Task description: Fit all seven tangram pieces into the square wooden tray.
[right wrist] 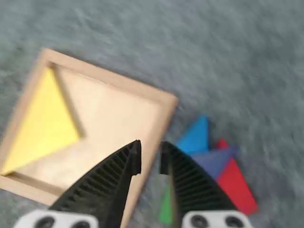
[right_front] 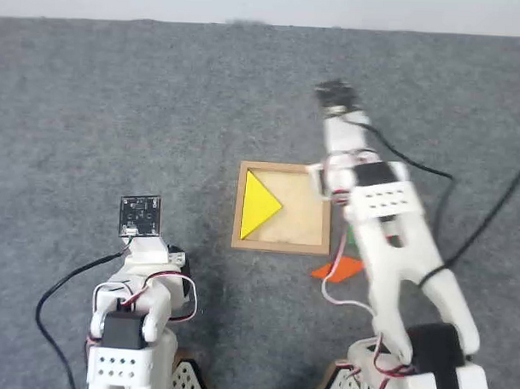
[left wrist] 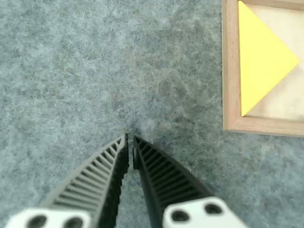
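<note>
Tray (right_front: 279, 245) sits mid-tabletop (right_front: 118, 96) and holds just the yellow triangle (right_front: 258, 205), flat against one side wall, likely so the rest of the square stays free for the others. Loose pieces lie in an overlapping pile just beside the opposite wall: blue piece (right wrist: 194, 135), dark blue piece (right wrist: 214, 160), red piece (right wrist: 235, 185), green piece (right wrist: 165, 211). Right fingers (right wrist: 116, 178) hang over that tray edge, narrowly parted and gripping nothing, probably lining up on the pile. Left fingers (left wrist: 107, 171) are clenched and empty, tips near bare tabletop, apart from the tray, seemingly parked out of the way. In the high view the right arm covers most of the pile. The green piece is cut off behind a finger, so shapes and piece count are unclear.
</note>
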